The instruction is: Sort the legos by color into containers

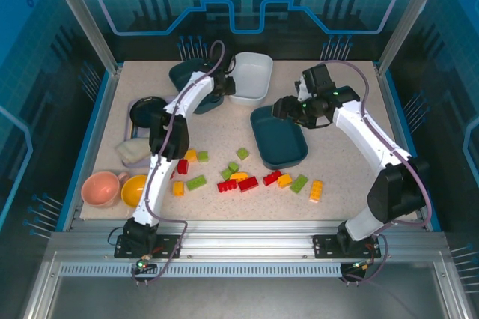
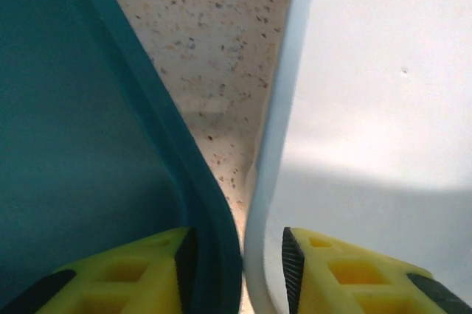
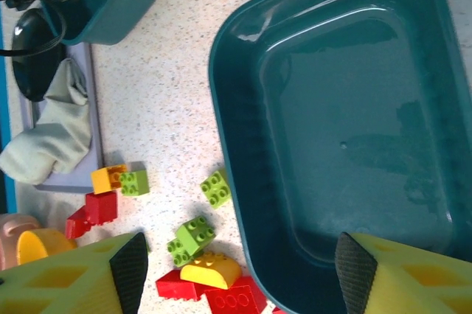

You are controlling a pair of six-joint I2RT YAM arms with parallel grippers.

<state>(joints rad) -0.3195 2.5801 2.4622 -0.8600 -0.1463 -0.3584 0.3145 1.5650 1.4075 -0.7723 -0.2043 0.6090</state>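
White arms point(image 1: 363, 128), yellow black-padded fingers point(image 2: 354, 277)

My speckled table point(image 1: 217, 135) with two teal trays point(image 1: 278, 139), white tray point(image 1: 251, 76), loose legos point(image 1: 247, 182), lavender tray point(image 3: 88, 100), pink cup point(image 1: 101, 188), yellow bowl point(image 1: 133, 190)

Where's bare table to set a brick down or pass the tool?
Bare patch: between the white tray, the nearer teal tray and the legos. Also the near-edge strip of the table. Crowded: the left side, with black bowl, pink cup, yellow bowl.

Legos point(image 3: 193, 236) just L of teal tray point(image 3: 354, 107)
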